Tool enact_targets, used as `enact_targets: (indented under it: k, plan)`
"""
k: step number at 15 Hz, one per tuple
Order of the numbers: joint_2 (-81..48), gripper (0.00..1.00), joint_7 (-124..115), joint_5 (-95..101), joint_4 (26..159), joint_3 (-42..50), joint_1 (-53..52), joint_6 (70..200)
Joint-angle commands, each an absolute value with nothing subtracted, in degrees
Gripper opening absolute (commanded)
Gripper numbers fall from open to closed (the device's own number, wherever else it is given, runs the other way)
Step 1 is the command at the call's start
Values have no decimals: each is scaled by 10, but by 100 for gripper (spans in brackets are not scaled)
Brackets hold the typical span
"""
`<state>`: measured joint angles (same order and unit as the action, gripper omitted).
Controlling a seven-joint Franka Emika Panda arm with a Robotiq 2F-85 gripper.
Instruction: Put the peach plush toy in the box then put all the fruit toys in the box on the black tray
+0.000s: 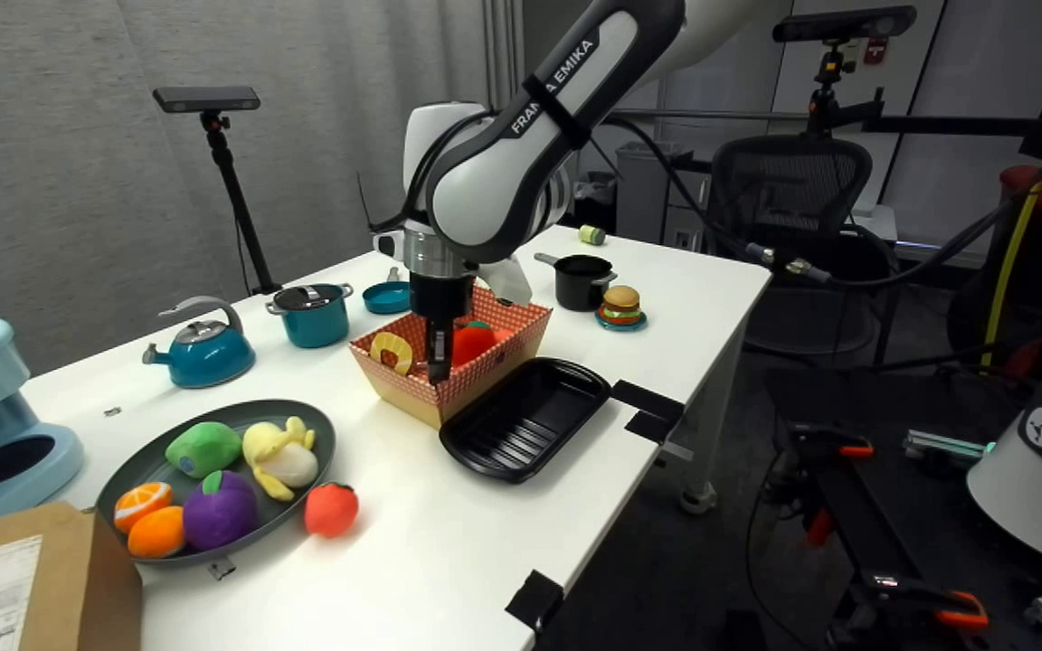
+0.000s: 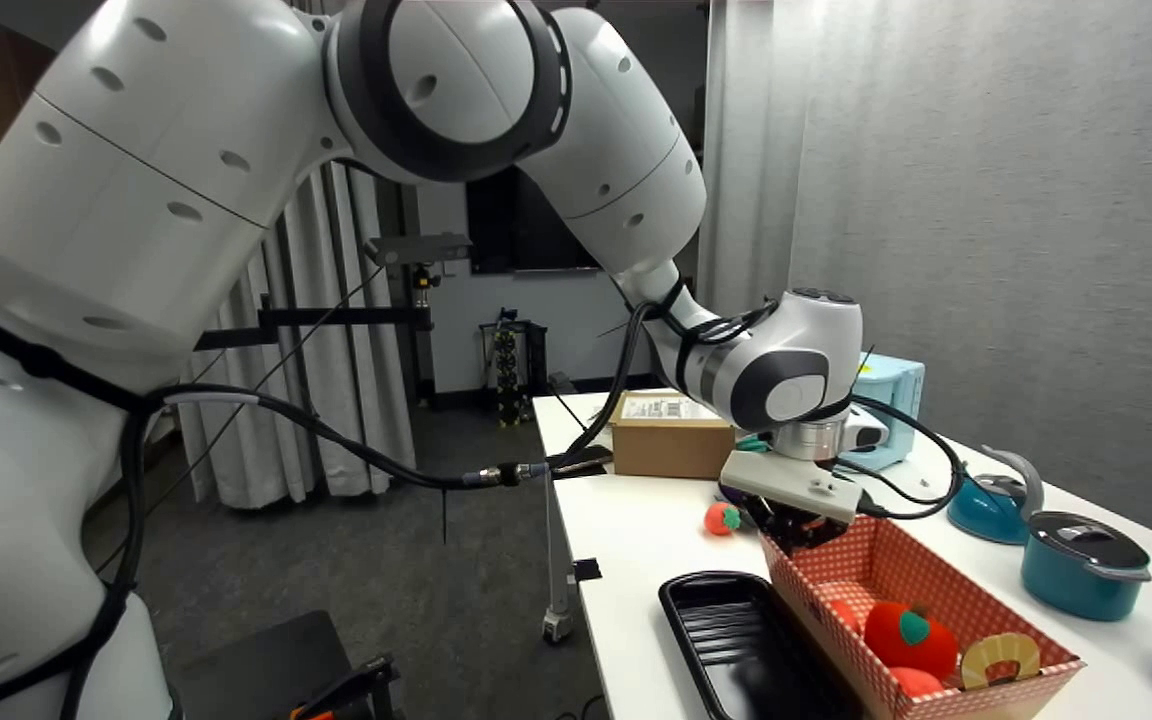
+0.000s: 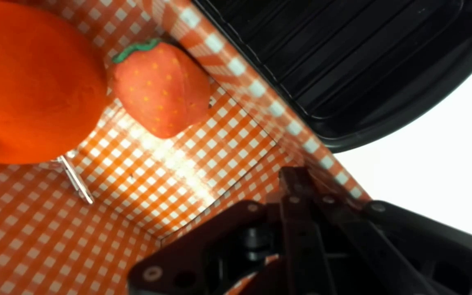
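The box (image 1: pixel 485 384), checked red-and-white inside, stands beside the black tray (image 1: pixel 525 418) in both exterior views. Inside it lies the large red-orange plush (image 2: pixel 896 638) with a green leaf, also in the wrist view (image 3: pixel 35 82). A small strawberry toy (image 3: pixel 162 90) and a pineapple-ring toy (image 2: pixel 998 658) are in the box too. Another red toy (image 2: pixel 916 683) shows partly. My gripper (image 3: pixel 307 180) points down at the box's end corner. Its fingers are close together, apparently on the corner wall. One fingertip is inside the box; the other is mostly hidden by the wall.
A dark grey round plate (image 1: pixel 304 416) holds several plush fruits. A small red plush fruit (image 1: pixel 331 509) lies beside it. A cardboard carton (image 2: pixel 671 440), kettle (image 1: pixel 212 353), teal pot (image 1: pixel 317 318), black pot (image 1: pixel 582 282) and burger toy (image 1: pixel 620 306) stand around.
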<state>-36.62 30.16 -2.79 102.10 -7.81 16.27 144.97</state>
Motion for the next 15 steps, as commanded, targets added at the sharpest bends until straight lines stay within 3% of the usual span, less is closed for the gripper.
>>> enact_targets:
  k: [1,15]
  plan:
    - [-342,0,281,-45,1058,-73,159,1466]
    - [-287,0,186,-33,1176,-46,118,1517]
